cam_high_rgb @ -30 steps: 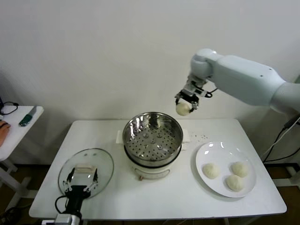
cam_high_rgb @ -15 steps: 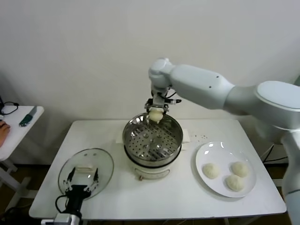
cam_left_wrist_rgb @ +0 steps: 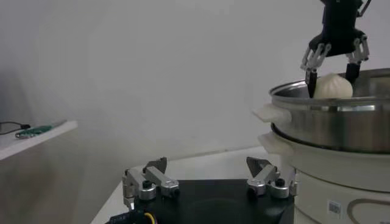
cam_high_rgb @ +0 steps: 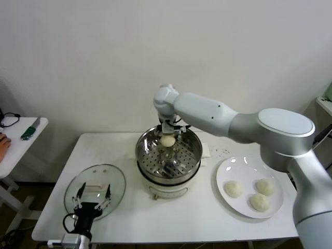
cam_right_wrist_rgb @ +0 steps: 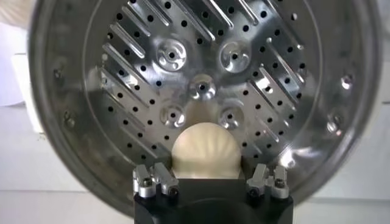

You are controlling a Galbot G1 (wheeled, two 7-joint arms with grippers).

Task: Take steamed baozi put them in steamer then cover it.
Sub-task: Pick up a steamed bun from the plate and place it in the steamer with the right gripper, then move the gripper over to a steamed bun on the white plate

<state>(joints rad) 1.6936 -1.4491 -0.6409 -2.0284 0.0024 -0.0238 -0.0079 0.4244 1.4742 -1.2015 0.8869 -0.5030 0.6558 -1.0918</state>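
My right gripper (cam_high_rgb: 167, 136) hangs over the far side of the steamer (cam_high_rgb: 142, 155), shut on a steamed baozi (cam_high_rgb: 167, 140). The right wrist view looks straight down: the pleated baozi (cam_right_wrist_rgb: 205, 149) sits between my fingers, just above the perforated tray (cam_right_wrist_rgb: 183, 73). From the left wrist view, the baozi (cam_left_wrist_rgb: 333, 86) is level with the steel rim (cam_left_wrist_rgb: 335, 115). Three more baozi (cam_high_rgb: 233, 188) lie on the white plate (cam_high_rgb: 224, 174) at the right. The cover (cam_high_rgb: 114, 179) lies flat at the front left. My left gripper (cam_high_rgb: 92, 199) hovers open over it.
A small side table (cam_high_rgb: 21, 135) stands off to the left with a green-handled tool on it. A few dark specks lie on the white table (cam_high_rgb: 181, 218) between the steamer and the plate. A white wall closes the back.
My right arm swung left from above the table's right side to over the steamer and came down, carrying the baozi to rim height. The left arm stayed over the cover.
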